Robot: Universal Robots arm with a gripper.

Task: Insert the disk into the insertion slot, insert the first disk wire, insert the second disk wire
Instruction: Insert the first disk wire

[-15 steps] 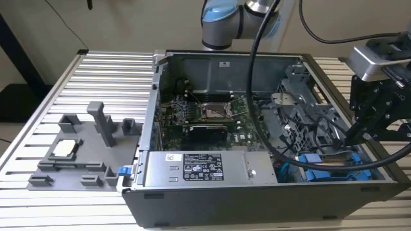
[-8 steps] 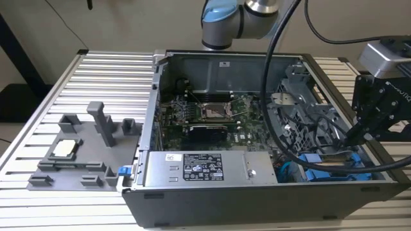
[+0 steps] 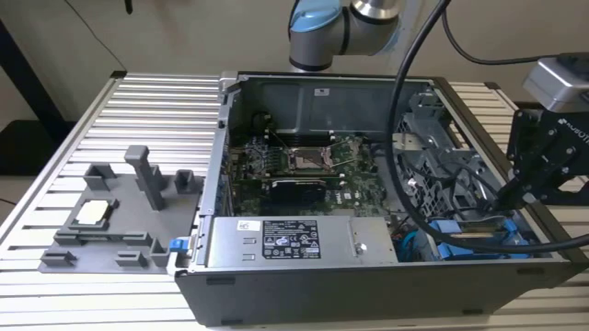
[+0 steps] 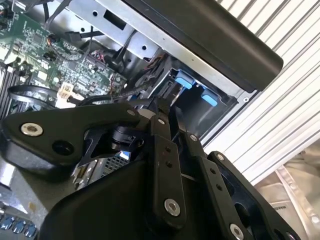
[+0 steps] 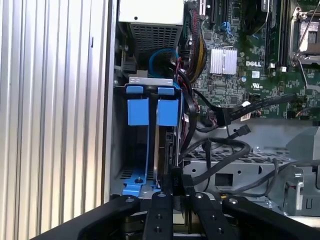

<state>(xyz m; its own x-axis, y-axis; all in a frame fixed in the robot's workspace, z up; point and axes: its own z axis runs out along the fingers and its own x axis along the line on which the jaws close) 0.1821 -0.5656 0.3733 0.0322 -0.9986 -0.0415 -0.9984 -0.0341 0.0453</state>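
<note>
Disk (image 5: 164,145) on edge in insertion slot (image 5: 118,150), long axis toward claw (image 5: 176,192)

Diffuse, even light. The ribbed bench (image 3: 138,117) gleams pale in the exterior view, the computer case (image 3: 304,103) is shadowed inside, and the close black linkage (image 4: 150,200) looks dark and slightly soft.

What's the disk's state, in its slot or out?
In. The disk stands edgewise inside the insertion slot, its blue tab level with the other carrier's; gripper close by.
</note>
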